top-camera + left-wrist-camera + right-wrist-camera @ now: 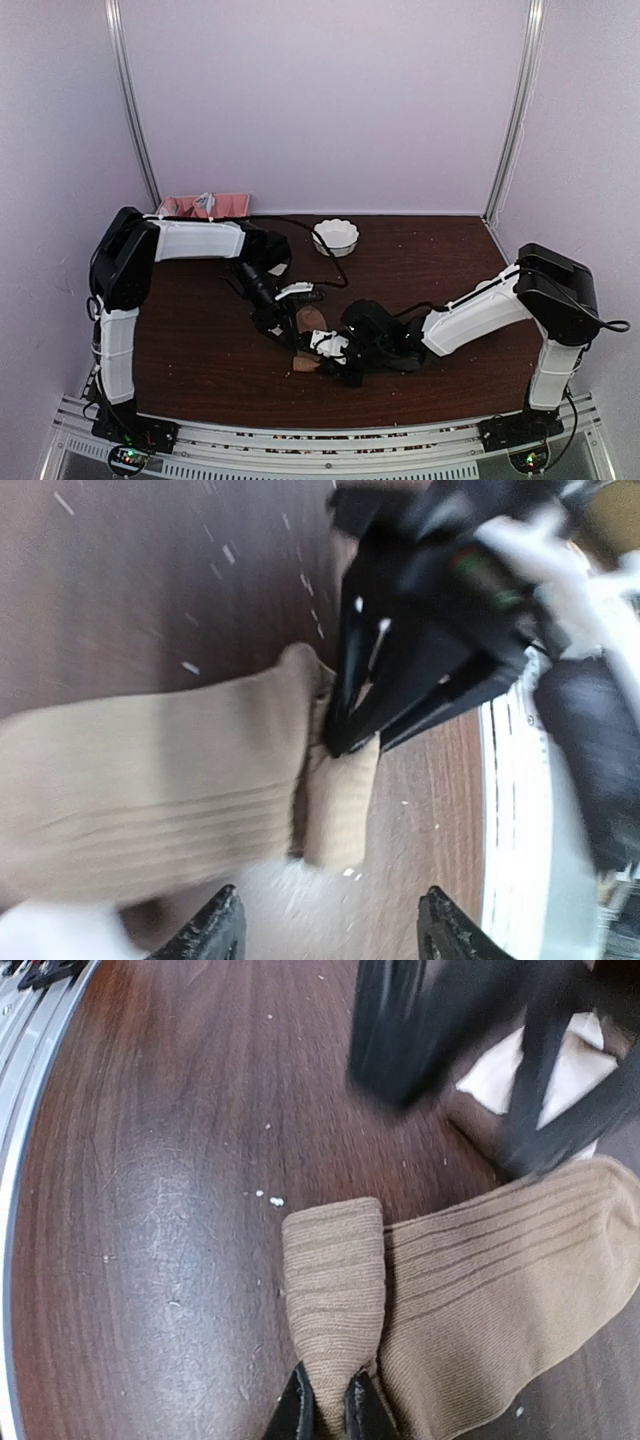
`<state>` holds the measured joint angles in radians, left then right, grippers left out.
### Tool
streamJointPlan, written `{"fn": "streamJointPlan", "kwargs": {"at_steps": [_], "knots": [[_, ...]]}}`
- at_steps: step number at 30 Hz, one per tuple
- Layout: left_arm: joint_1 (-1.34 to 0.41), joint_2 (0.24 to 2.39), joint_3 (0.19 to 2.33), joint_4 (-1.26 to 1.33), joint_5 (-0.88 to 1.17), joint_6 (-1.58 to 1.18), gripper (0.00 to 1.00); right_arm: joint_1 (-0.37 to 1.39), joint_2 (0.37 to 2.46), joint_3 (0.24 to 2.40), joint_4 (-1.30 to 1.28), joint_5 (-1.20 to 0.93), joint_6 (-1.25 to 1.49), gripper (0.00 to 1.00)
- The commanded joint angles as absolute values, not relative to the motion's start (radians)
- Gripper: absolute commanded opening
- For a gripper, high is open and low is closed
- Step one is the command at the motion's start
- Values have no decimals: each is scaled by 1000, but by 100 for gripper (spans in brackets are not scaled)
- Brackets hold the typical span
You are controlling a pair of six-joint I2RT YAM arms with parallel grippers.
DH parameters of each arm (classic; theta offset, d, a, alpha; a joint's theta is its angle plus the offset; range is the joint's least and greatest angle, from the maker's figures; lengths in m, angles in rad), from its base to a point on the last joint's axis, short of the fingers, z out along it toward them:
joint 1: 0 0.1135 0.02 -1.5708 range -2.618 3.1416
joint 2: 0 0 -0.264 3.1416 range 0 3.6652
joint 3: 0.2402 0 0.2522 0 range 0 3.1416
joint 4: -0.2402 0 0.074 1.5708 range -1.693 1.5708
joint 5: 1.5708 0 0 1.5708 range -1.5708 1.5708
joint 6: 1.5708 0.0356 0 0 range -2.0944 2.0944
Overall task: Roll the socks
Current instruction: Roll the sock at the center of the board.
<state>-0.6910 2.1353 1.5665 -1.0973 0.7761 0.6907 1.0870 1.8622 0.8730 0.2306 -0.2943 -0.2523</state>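
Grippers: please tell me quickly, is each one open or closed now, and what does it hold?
Left gripper: open, holding nothing.
Right gripper: closed on the folded end of the tan sock.

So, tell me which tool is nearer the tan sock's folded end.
Right. The right tool is pinched shut on the folded end of the tan sock; the left tool stands open, short of it.

Dark wooden table (430, 260) within pale lilac walls (330, 100), metal corner posts (515, 110).
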Motion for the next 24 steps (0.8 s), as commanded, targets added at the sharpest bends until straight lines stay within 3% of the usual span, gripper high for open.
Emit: {"fn": "streamJointPlan", "kwargs": {"at_steps": [1, 8, 15, 24], "knots": [[-668, 1977, 1527, -969, 691, 709, 60, 1068, 1860, 864, 18, -330, -99, 0], [-667, 1810, 1395, -839, 634, 751, 61, 1004, 1920, 923, -51, -500, 78, 0], [-668, 1831, 1326, -845, 640, 790, 57, 905, 2006, 1009, -58, -698, 259, 0], [-750, 1829, 1218, -721, 529, 806, 54, 863, 2079, 1082, -90, -780, 368, 0]]}}
